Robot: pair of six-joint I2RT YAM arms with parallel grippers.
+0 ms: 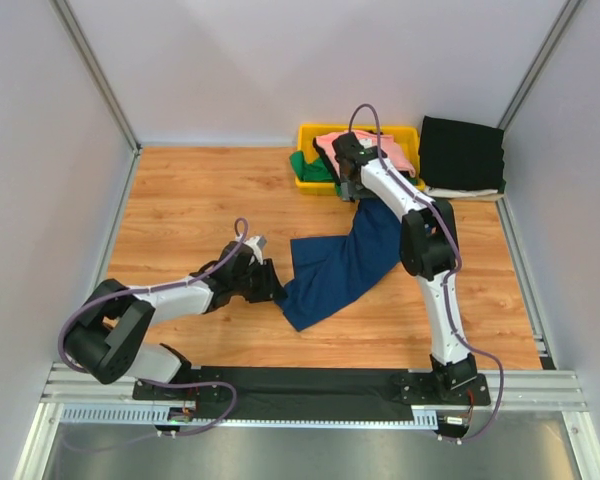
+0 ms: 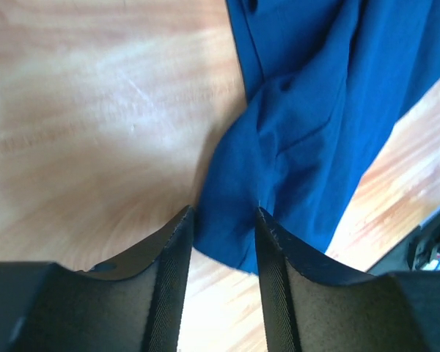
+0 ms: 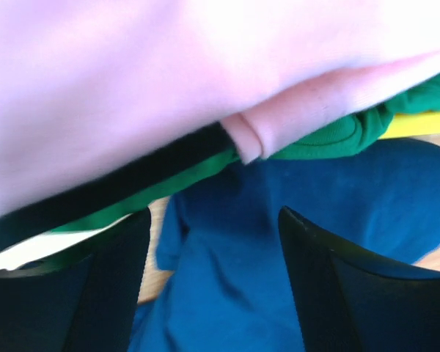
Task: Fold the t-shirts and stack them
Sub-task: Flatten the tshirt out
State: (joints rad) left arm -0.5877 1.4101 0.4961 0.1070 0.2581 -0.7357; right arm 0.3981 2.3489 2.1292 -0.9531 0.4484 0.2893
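Note:
A navy blue t-shirt (image 1: pixel 340 265) lies crumpled on the wooden table, stretched diagonally from the yellow bin (image 1: pixel 308 130) toward the front. My left gripper (image 1: pixel 273 283) sits low at its lower left edge. In the left wrist view the jaws (image 2: pixel 224 213) stand apart with a corner of the blue cloth (image 2: pixel 308 132) between their tips. My right gripper (image 1: pixel 350 190) hovers at the bin's front. Its jaws (image 3: pixel 213 213) are open wide above the blue cloth (image 3: pixel 279 242). Pink (image 3: pixel 169 66) and green (image 3: pixel 330 139) t-shirts hang over the bin's edge.
A folded black t-shirt (image 1: pixel 462 152) lies on something white at the back right, beside the bin. Metal frame posts and white walls close in the table on the left, right and back. A black mat (image 1: pixel 310 380) runs along the near edge between the arm bases.

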